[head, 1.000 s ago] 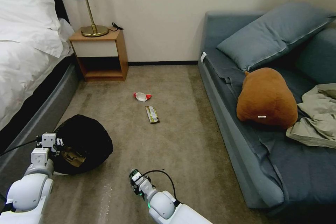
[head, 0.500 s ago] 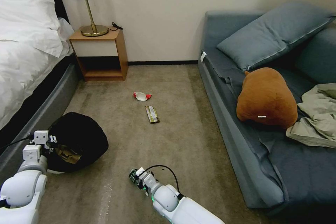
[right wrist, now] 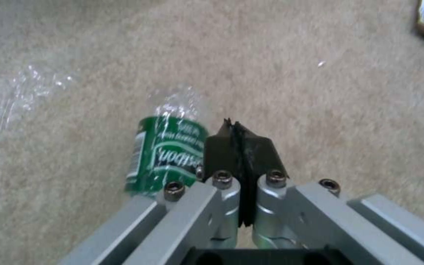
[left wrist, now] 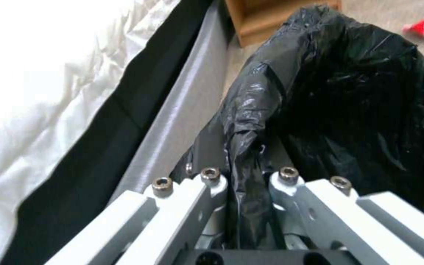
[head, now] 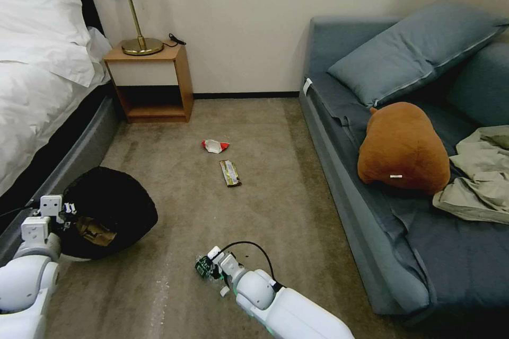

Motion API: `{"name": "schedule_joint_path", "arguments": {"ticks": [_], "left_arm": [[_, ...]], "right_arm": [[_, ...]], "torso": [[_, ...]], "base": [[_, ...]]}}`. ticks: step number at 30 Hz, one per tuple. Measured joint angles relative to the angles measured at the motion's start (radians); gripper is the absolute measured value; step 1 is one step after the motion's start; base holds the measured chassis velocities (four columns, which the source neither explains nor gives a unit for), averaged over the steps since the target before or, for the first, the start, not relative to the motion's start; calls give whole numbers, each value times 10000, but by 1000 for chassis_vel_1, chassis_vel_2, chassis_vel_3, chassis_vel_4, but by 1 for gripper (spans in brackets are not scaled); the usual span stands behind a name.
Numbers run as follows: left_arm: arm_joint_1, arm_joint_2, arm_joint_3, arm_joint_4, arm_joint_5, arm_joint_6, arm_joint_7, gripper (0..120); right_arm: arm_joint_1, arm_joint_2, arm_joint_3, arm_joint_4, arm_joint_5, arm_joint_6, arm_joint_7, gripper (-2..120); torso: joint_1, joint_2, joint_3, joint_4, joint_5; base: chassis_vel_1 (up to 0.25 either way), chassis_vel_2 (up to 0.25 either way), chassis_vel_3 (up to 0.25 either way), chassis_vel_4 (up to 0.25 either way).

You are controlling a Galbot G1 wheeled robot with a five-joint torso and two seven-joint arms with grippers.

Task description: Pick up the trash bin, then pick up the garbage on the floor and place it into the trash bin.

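The trash bin [head: 114,206], lined with a black bag [left wrist: 359,92], hangs tilted just above the carpet beside the bed. My left gripper [head: 61,212] is shut on a fold of the liner [left wrist: 246,154] at its rim. A tan paper bag [head: 93,230] lies inside. My right gripper [right wrist: 239,141] is low over the carpet with its pads pressed together. The clear bottle with a green label [right wrist: 165,154] lies beside the pads, not between them. A red-and-white wrapper [head: 214,146] and a dark snack wrapper [head: 230,173] lie on the floor farther ahead.
The bed [head: 37,90] runs along the left, with a wooden nightstand [head: 154,85] and lamp at the far wall. A blue sofa [head: 403,212] on the right carries a brown plush cushion [head: 403,148] and a khaki jacket [head: 477,180]. Open carpet lies between them.
My left arm has carried the bin leftward, closer to the bed. My right arm has swung its elbow to the right while its gripper stays low over the bottle.
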Motion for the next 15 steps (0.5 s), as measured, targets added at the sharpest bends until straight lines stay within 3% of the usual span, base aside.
{"name": "schedule_joint_path", "arguments": {"ticks": [2,5,7,15], "left_arm": [[159,407,-49,235,33,-131,21,4],[224,582,-110,303,25,-180,30,4],[372,928,-267,385,-16,-273,56,4],[476,1051,-370,266,-47,-287,95,4]], "right_arm": [[194,-103,-104,146,79,-239,-52,0],[269,-168,-153,261,138,-344,-87,0],[359,-329,-243,571,264,-604,-226,2],[259,-541,-470,940,363,-883,-379,26]], "torso": [[0,0,0,1,-3],[0,0,0,1,-2],[0,2,-1,0,0],[0,2,-1,-1,0]], "base": [[0,0,0,0],[0,0,0,0],[0,0,0,0],[0,0,0,0]]}}
